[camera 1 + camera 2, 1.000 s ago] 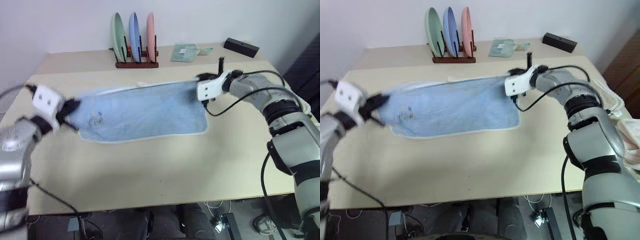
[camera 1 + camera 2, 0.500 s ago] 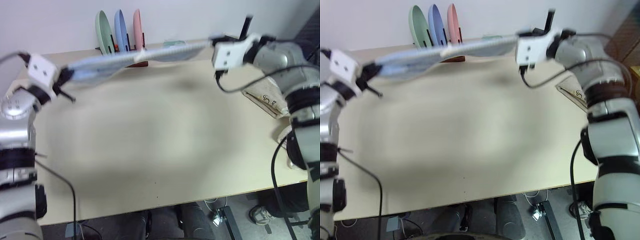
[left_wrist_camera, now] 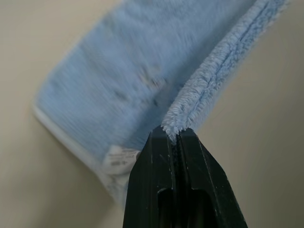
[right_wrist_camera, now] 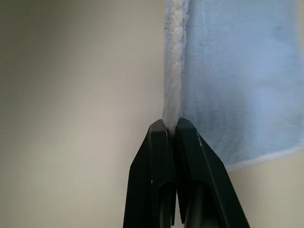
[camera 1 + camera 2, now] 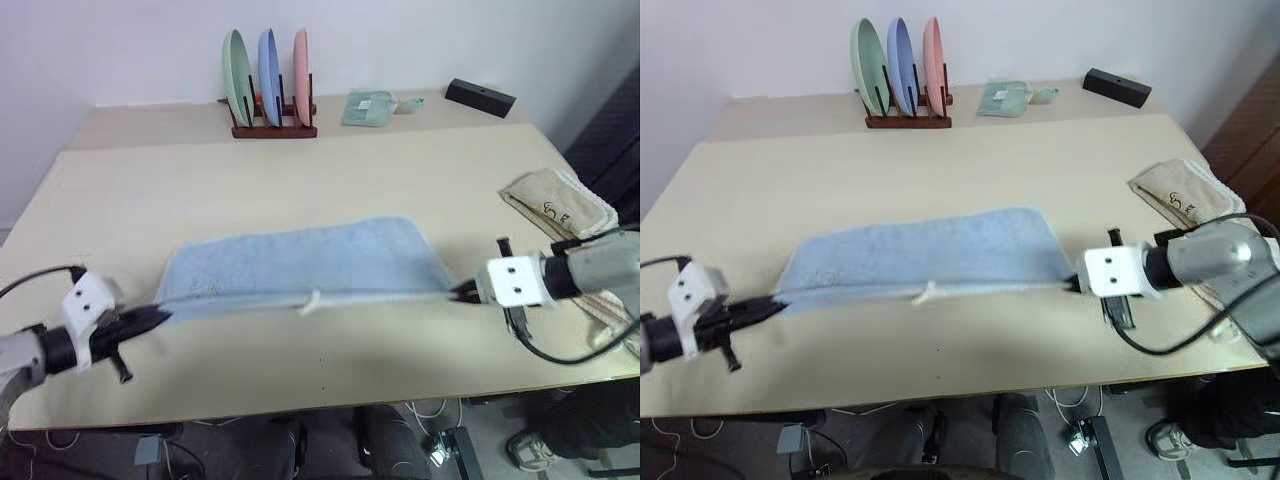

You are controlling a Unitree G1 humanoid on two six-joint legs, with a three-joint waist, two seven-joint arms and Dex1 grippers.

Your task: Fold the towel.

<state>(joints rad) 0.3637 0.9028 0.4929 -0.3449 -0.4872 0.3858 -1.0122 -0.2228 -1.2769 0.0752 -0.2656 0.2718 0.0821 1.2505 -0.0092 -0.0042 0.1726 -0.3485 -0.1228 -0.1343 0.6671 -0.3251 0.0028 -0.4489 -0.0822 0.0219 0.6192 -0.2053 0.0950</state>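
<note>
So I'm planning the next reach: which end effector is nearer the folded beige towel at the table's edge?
Right. The right end effector, shut on the light blue terry-cloth towel, is just in front of the beige towel; the left end effector is across the table.

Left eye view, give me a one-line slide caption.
Both claws, left and right, pinch the ends of a light blue towel folded lengthwise on the beige table.

Soft, even indoor light, no glare. The pale wooden table [image 5: 330,180] carries faint shadows. Wrist views blur the light blue terry-cloth towel [image 3: 142,61].
</note>
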